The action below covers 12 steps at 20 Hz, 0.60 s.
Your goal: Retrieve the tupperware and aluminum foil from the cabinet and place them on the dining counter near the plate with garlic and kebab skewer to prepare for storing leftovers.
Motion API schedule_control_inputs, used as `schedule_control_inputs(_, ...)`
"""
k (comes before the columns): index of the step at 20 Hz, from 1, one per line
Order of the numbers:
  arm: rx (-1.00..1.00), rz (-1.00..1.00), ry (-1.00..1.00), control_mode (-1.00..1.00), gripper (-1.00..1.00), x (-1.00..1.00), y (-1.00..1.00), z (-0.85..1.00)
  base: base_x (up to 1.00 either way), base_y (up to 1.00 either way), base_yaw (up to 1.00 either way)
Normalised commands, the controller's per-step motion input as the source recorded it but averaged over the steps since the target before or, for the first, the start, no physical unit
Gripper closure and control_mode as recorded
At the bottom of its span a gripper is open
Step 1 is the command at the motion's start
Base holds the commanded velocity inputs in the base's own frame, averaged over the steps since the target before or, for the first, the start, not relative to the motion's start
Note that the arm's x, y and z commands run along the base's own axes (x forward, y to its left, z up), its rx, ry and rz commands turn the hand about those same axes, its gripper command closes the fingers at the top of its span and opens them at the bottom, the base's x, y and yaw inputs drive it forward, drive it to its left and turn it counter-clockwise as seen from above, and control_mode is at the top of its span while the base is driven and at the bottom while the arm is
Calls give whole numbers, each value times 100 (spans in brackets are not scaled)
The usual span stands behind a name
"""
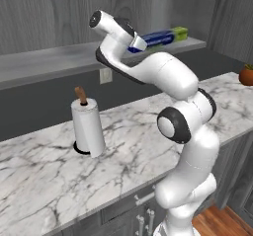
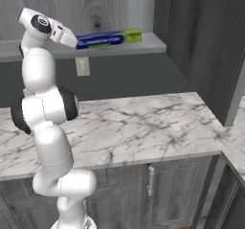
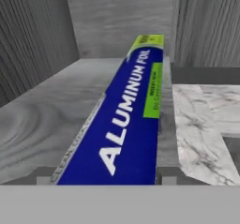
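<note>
One foil box (image 3: pixel 126 120) lay lengthwise on the cabinet shelf (image 2: pixel 148 43), its green-yellow end pointing away from the hand. The gripper (image 3: pixel 108 180) sat at the near end of the box, one finger (image 3: pixel 44 178) on each side, closed on it. Below, one paper-towel roll (image 1: pixel 89 126) stood upright on the marble worktop (image 1: pixel 54 171). One outlet (image 2: pixel 83 66) was set in the dark wall under the shelf

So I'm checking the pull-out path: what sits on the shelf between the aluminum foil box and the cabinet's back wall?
Nothing: the hand view shows bare grey shelf board between the aluminum foil and the cabinet's back wall.
</note>
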Motion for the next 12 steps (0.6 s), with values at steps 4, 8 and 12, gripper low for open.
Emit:
schedule_control_inputs(4, -2, 26, -12, -100, 100, -100, -31, 23, 0, 0, 0)
schedule_control_inputs(8, 0, 19, -1, -100, 100, -100, -53, 61, 0, 0, 0)
schedule_control_inputs(12, 0, 25, 7, -100, 100, -100, -20, 4, 0, 0, 0)
